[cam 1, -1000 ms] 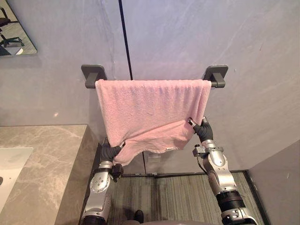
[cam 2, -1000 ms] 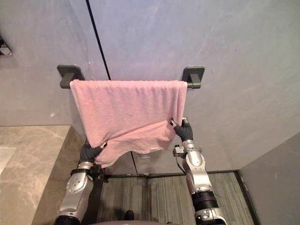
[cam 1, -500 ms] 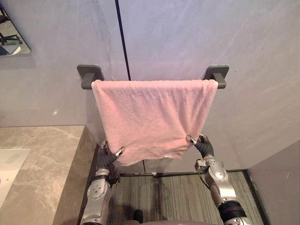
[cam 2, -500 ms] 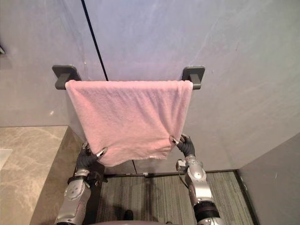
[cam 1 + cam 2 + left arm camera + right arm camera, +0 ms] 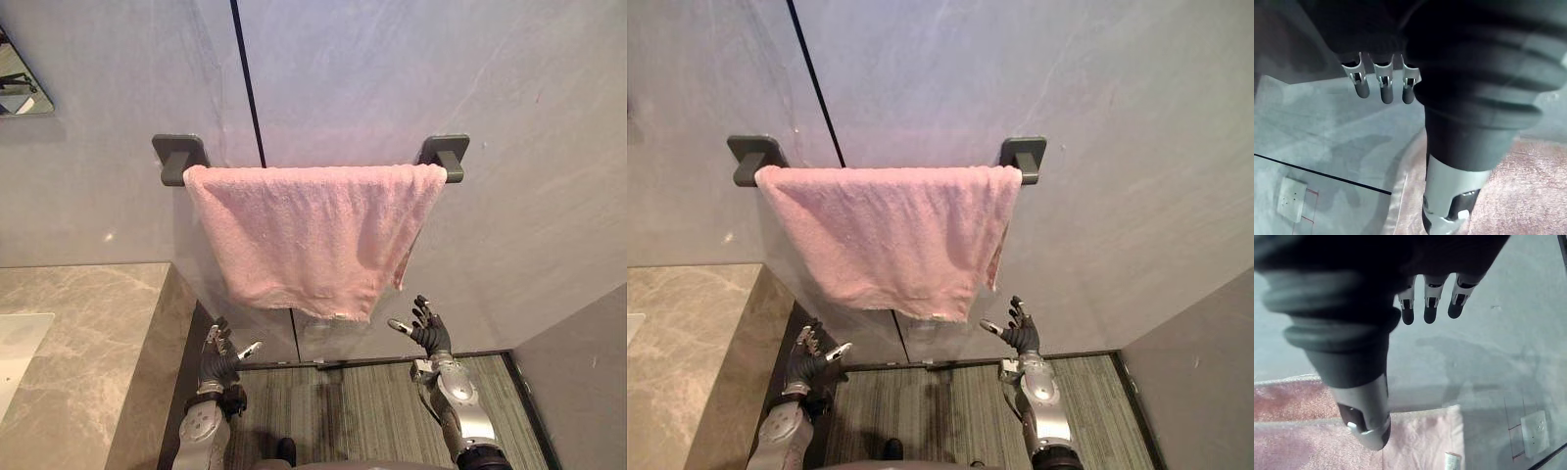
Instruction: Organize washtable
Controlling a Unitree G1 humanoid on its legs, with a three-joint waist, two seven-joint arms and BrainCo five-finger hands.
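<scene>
A pink towel (image 5: 313,233) hangs draped over a dark wall rail (image 5: 443,155), spread between its two brackets. Its lower edge hangs free, with a small white label near the bottom. My left hand (image 5: 220,360) is below the towel's left corner, fingers straight and spread, touching nothing. My right hand (image 5: 428,330) is below the towel's right corner, likewise open and empty. The left wrist view shows straight fingers (image 5: 1382,84) with the towel (image 5: 1528,191) past them; the right wrist view shows straight fingers (image 5: 1429,303) above the towel (image 5: 1308,433).
A beige marble washtable (image 5: 88,343) with a white basin (image 5: 15,343) lies at the lower left. A mirror corner (image 5: 20,83) sits at the upper left. Grey wall panels back the rail, and striped grey floor (image 5: 343,411) lies below.
Both hands have let go of the towel's lower corners, opened and dropped down. The towel now hangs flat and free. The camera has tilted slightly.
</scene>
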